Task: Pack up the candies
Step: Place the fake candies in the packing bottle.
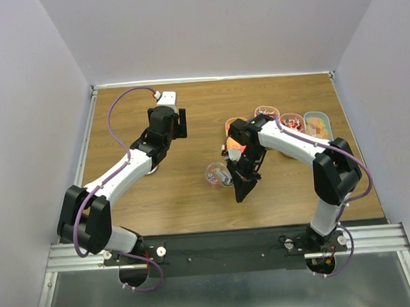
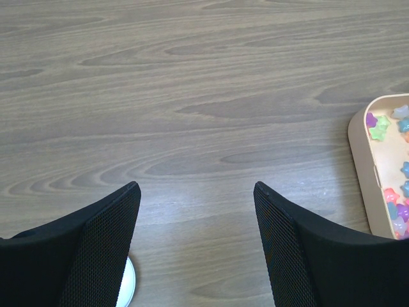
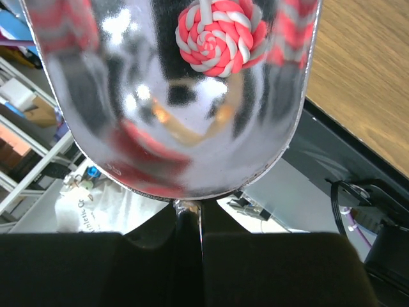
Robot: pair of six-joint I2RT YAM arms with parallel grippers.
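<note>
The right jaws pinch the metal scoop (image 3: 179,128) by its handle, likely to tip out its swirl candy (image 3: 220,35); the left jaws hang wide, empty, over the bench (image 2: 192,96).

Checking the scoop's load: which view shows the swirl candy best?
Right wrist view: the red-and-white swirl candy lies close up in the metal scoop. In the top view it is too small to make out; the left wrist view misses it.
</note>
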